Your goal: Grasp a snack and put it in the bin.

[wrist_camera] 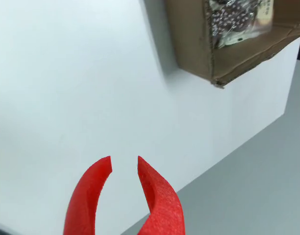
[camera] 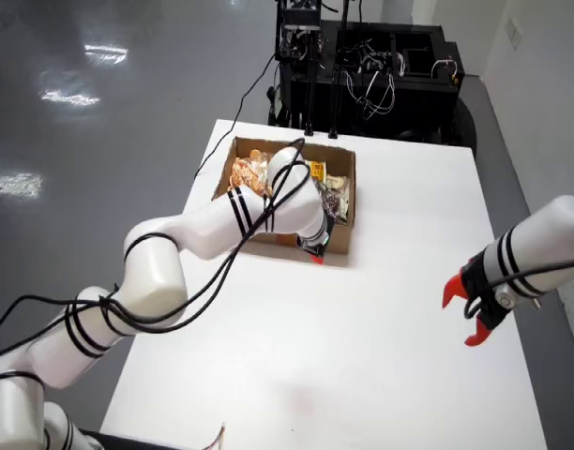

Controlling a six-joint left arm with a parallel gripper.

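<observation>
White table (camera: pixel 296 366), grey glossy floor around, black equipment rack (camera: pixel 400 66) beyond far edge. Claw (wrist_camera: pixel 124 166) hovers above bare tabletop near table's right edge in overhead view; red fingers (wrist_camera: pixel 160 196) spread, narrow gap at tips, nothing between. Box (wrist_camera: pixel 189 39) well apart from claw, up and left of it in overhead view. Snacks inside box: dotted pack (wrist_camera: pixel 233 19) in corner nearest claw, orange pack (camera: pixel 249 173) at far end. Second arm (camera: pixel 212 230) leans over box, its tip at box's front wall.
</observation>
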